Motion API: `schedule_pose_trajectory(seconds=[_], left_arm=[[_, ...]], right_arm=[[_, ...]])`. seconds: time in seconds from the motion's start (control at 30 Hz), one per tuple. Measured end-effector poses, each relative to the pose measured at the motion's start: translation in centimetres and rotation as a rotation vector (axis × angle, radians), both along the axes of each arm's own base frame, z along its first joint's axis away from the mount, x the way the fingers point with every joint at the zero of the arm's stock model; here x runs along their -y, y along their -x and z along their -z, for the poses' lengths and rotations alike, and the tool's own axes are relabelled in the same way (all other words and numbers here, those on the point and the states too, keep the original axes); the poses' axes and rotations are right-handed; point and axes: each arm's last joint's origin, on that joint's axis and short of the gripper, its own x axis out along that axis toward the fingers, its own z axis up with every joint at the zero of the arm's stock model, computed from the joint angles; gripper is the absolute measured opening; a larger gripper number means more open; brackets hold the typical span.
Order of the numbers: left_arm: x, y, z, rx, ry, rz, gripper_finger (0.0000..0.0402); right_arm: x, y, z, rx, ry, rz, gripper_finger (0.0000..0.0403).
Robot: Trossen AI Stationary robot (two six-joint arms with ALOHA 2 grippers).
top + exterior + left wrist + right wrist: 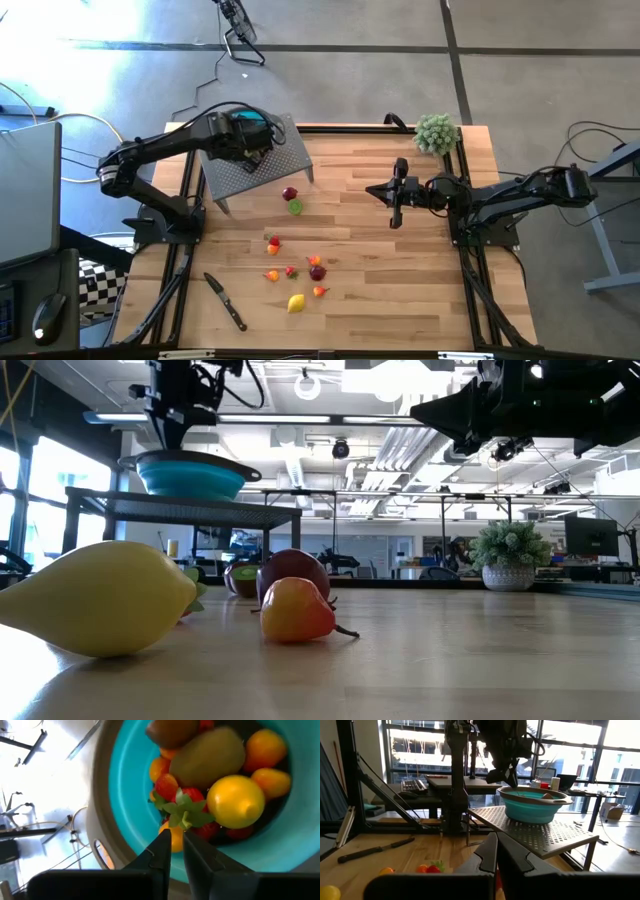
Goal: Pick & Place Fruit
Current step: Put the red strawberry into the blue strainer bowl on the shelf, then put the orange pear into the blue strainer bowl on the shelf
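Observation:
A teal bowl (190,476) stands on a perforated metal stand (262,160) at the table's far left. It holds several fruits (235,800), among them a lemon, a kiwi and a strawberry (186,800). My left gripper (177,839) points down into the bowl, its fingers a narrow slit apart, the tips at the strawberry's green leaves. More fruits lie on the table: a maroon one (289,193), a lime green one (295,208), a yellow lemon (296,302) and small red and orange ones (317,270). My right gripper (496,851) hovers shut and level over the table's right half. My left gripper comes from above, slanting down into the bowl. Its fingertips (165,840) stand right at the strawberry's green leaves (184,818). Whether they touch the leaves I cannot tell. The strawberry lies on the other fruits in the bowl.
A black-handled knife (226,301) lies near the table's front left. A fuzzy green plant ball (436,132) sits at the far right corner. Bare wood spreads between the fruit cluster and the right arm (480,195).

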Motion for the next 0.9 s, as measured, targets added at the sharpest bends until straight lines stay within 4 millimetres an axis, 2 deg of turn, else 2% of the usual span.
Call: schedule_pose_trajectory(seconds=[0.3,0.73,0.9], left_arm=[[0.0,0.0,-2.9,0.103,-0.033,0.021,0.0002],[-0.2,-0.8,-3.2,0.185,-0.046,0.034,0.0003],[1.6,-1.3,-3.2,0.144,-0.008,0.185,0.0003]], right_arm=[[0.0,0.0,0.0,-0.002,0.017,0.002,0.0002],[0.0,0.0,0.0,-0.002,0.016,0.002,0.0002],[0.0,0.0,0.0,-0.002,0.017,0.002,0.0002]])
